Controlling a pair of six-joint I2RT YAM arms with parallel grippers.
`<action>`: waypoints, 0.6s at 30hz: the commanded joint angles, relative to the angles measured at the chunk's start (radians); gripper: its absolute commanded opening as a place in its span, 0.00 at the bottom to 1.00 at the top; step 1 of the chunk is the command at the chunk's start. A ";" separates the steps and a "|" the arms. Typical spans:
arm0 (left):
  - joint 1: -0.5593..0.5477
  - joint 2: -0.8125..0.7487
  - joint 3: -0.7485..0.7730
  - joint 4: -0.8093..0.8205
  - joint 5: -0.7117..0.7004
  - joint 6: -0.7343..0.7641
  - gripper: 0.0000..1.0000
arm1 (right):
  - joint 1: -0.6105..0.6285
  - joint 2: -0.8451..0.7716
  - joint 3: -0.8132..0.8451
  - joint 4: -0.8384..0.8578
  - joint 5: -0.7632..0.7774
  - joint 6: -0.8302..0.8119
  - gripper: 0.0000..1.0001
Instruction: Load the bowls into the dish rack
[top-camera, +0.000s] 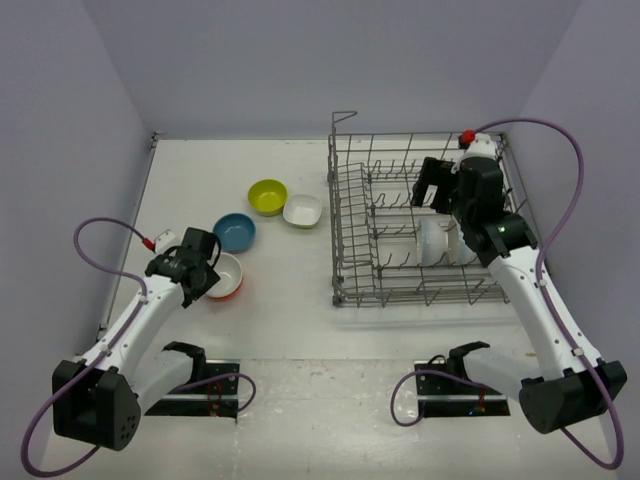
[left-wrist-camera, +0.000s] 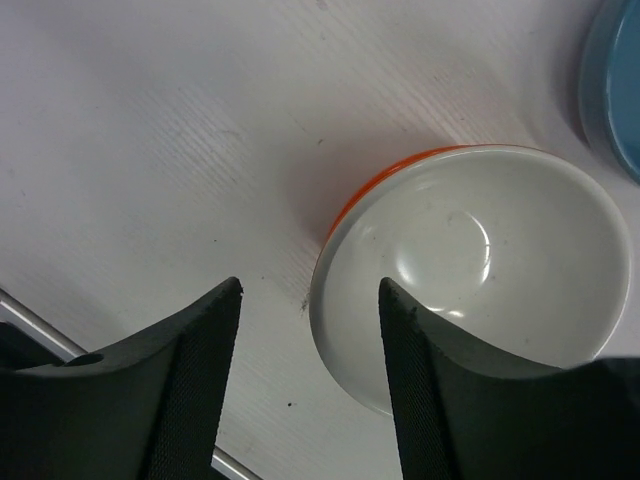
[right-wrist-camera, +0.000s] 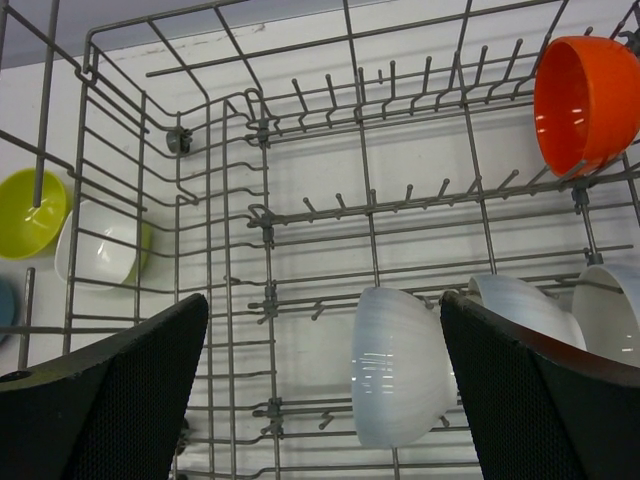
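Note:
An orange bowl with a white inside (top-camera: 230, 277) (left-wrist-camera: 480, 250) sits on the table by my left gripper (top-camera: 204, 276) (left-wrist-camera: 310, 290). Its jaws are open and straddle the bowl's near rim, the right finger (left-wrist-camera: 430, 380) inside the bowl and the left finger (left-wrist-camera: 190, 380) outside, with a gap to the rim. A blue bowl (top-camera: 235, 231), a yellow-green bowl (top-camera: 267, 196) and a white squarish bowl (top-camera: 302, 210) stand further back. My right gripper (top-camera: 430, 186) (right-wrist-camera: 322, 300) hangs open and empty over the dish rack (top-camera: 336, 225) (right-wrist-camera: 265, 200). The rack holds white bowls (right-wrist-camera: 400, 365) on edge and an orange bowl (right-wrist-camera: 585, 100).
The rack's tall wire sides (right-wrist-camera: 90, 120) and upright tines are below the right gripper. White walls enclose the table at the back and on both sides. Purple cables (top-camera: 95, 235) loop off both arms.

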 joint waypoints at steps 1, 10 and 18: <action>0.009 0.024 -0.018 0.060 -0.011 -0.033 0.58 | -0.002 -0.015 0.002 0.001 0.036 -0.005 0.99; 0.009 0.056 -0.007 0.113 -0.041 -0.013 0.23 | -0.004 -0.015 0.000 -0.008 0.045 -0.013 0.99; 0.009 0.006 -0.009 0.187 -0.032 0.056 0.00 | -0.002 -0.010 0.013 -0.021 0.050 -0.017 0.99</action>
